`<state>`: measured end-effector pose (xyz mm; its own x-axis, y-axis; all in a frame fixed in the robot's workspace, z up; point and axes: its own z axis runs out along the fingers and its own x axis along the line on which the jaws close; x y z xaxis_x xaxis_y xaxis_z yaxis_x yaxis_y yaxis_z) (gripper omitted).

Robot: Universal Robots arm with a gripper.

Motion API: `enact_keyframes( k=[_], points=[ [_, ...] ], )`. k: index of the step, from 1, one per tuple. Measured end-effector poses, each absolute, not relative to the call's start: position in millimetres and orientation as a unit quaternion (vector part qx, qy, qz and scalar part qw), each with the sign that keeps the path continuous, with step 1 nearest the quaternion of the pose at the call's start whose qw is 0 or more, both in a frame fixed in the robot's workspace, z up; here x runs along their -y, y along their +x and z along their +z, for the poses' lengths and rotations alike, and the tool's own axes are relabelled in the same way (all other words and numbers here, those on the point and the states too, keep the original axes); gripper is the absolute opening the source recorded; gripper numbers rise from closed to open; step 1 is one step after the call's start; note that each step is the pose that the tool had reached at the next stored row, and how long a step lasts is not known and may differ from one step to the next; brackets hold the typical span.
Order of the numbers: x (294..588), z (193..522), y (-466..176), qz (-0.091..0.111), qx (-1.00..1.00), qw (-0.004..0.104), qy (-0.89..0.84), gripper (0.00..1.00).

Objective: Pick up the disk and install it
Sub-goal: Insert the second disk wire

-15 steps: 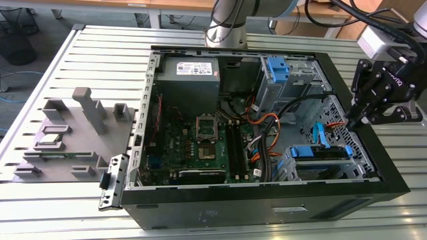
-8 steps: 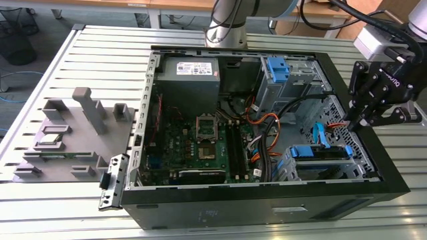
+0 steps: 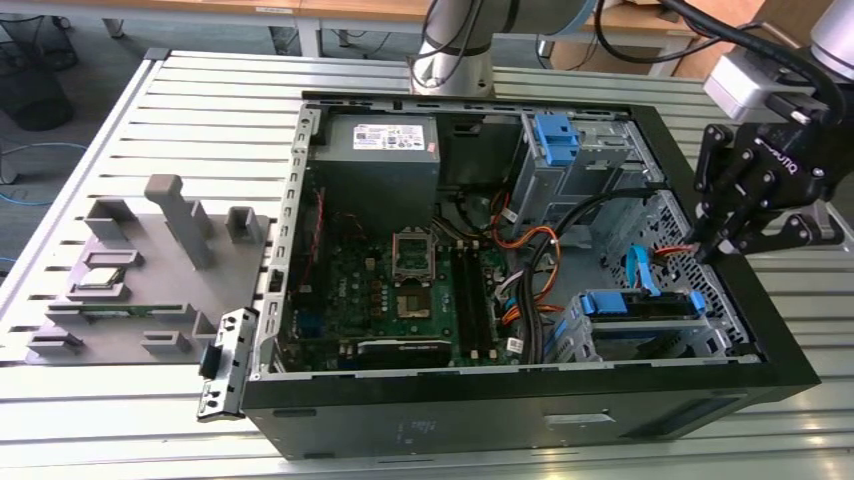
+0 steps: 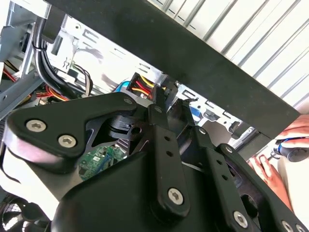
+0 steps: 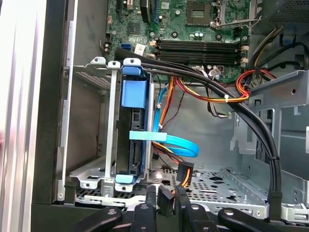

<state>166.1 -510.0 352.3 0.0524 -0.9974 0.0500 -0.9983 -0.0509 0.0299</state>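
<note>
The open computer case lies on its side on the slatted desk, and the gripper hangs over the case's edge at the exterior view's right, above the drive bays. In the first wrist view the jaws sit together around the black connector of an orange-and-black cable, apparently clamped on it. The disk already stands in its metal cage, framed by its blue bracket, just beside a light-blue data cable; the exterior view shows the same disk in the lower bay. By the look of it, the step in hand is cabling the seated drive. Doing it well means keeping the connector square to the drive's socket and clear of the thick black cable bundle.
</note>
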Motion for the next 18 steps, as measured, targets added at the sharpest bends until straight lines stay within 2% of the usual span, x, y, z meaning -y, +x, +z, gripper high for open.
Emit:
enact_keyframes(
  k=[6,13,18],
  points=[
    [509,353,168,0.006,0.688,0.03,0.725,0.3],
    [505,353,175,0.011,0.688,0.048,0.724,0.3],
    [502,353,177,0.011,0.687,0.049,0.725,0.3]
  ],
)
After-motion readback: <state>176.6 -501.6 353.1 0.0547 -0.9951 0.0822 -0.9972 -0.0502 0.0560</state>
